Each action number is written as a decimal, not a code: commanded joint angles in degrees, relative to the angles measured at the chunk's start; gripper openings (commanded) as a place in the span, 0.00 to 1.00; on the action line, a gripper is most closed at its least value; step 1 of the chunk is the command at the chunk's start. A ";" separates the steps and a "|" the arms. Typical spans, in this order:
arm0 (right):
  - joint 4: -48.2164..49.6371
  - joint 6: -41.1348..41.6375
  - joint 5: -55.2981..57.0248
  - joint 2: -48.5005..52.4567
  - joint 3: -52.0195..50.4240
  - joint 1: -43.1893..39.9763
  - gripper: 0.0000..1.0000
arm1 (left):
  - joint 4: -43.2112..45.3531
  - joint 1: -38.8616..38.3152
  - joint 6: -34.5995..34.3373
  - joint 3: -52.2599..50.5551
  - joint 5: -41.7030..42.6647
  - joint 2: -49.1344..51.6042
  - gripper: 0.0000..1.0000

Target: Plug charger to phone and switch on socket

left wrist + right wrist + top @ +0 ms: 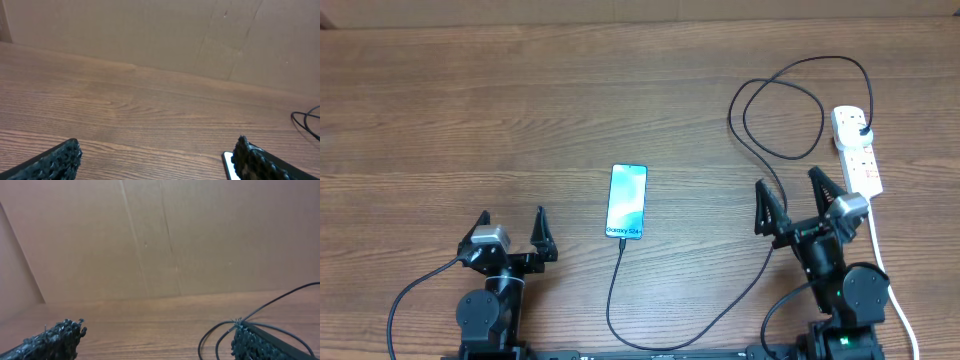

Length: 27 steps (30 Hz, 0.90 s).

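Phone [627,201] on tabletop [470,110], long axis near-to-far, lettered end toward robot; charger [611,295] meeting that end, looping right of phone to socket [857,150]; left gripper [512,216] and right gripper [787,180] flanking phone, jaws wide, empty

Left wrist view: the phone [228,161] shows only a corner, the rest behind a fingertip [252,159] and cut by the near edge. Overhead: the socket [857,150] switches (on or off) are too small to read, as is the charger [617,270] tip at the phone.
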 commanded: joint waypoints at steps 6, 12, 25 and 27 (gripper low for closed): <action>-0.90 -0.09 -0.31 -6.40 -5.55 0.31 1.00 | -0.07 0.31 1.27 -0.20 -0.74 -0.61 1.00; -6.23 -0.04 -0.35 -8.92 -5.55 0.33 1.00 | -0.09 0.31 1.27 -0.20 -0.74 -0.61 0.99; -24.79 -0.50 -0.09 -22.45 -5.55 0.33 1.00 | -0.07 0.31 1.27 -0.20 -0.74 -0.61 0.99; -24.79 -0.50 -0.09 -22.45 -5.55 0.31 1.00 | -0.07 0.31 1.27 -0.20 -0.74 -0.61 0.99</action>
